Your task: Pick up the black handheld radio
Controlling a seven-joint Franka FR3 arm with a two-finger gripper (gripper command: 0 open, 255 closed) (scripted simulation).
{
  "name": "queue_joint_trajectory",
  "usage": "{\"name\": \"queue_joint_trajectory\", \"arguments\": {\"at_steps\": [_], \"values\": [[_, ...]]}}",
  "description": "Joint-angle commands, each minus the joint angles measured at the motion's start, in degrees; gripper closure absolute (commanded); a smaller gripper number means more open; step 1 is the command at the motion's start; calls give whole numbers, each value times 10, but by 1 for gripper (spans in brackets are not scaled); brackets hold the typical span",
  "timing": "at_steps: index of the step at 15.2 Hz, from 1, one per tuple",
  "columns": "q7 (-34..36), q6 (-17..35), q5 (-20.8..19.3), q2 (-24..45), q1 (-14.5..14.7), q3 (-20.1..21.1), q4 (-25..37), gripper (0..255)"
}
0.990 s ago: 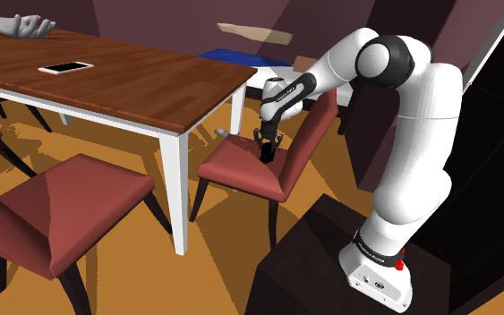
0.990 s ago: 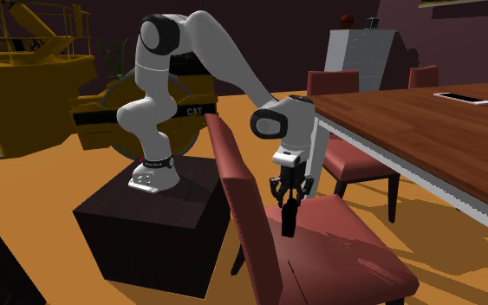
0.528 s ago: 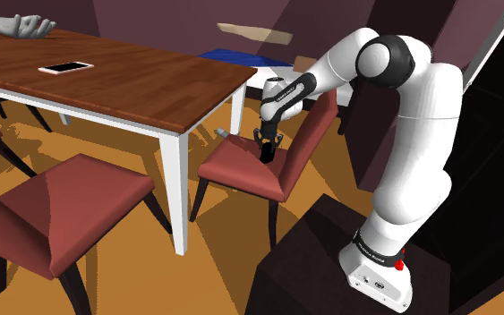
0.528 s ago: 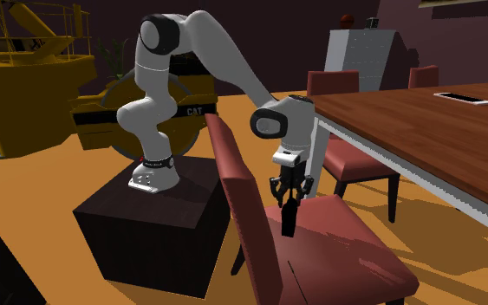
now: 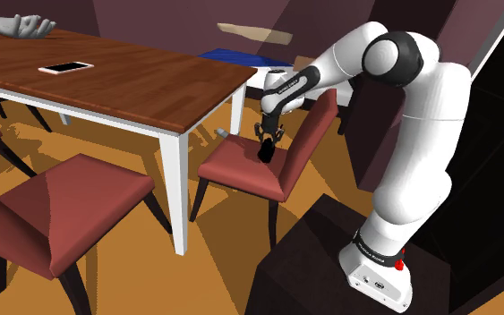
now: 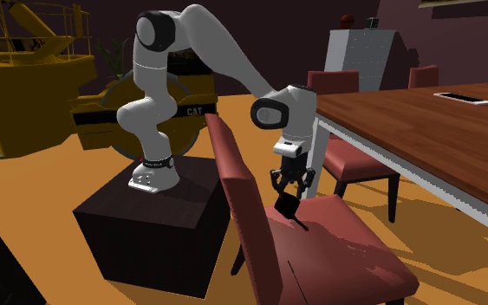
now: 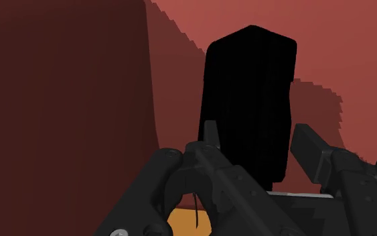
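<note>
Raised and newly tilted over the chair seat, the black radio sits clamped between the fingers of the gripper, and such pivoting could let it slip free.

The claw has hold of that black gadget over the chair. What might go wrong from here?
1. The claw clasps the black radio near one end, and the radio hangs tilted. It may twist or slip out onto the red seat.
2. The chair's backrest stands close beside the claw, so a sideways move might knock it.
3. The table is near on the other side, so a wide swing could clip its edge.
</note>
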Motion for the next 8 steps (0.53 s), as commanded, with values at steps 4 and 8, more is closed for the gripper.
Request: {"name": "queue_joint_trajectory", "arguments": {"at_steps": [4, 8], "values": [[-5, -33, 5, -25, 0, 2, 9, 255], [-10, -60, 8, -42, 0, 3, 19, 255]]}}
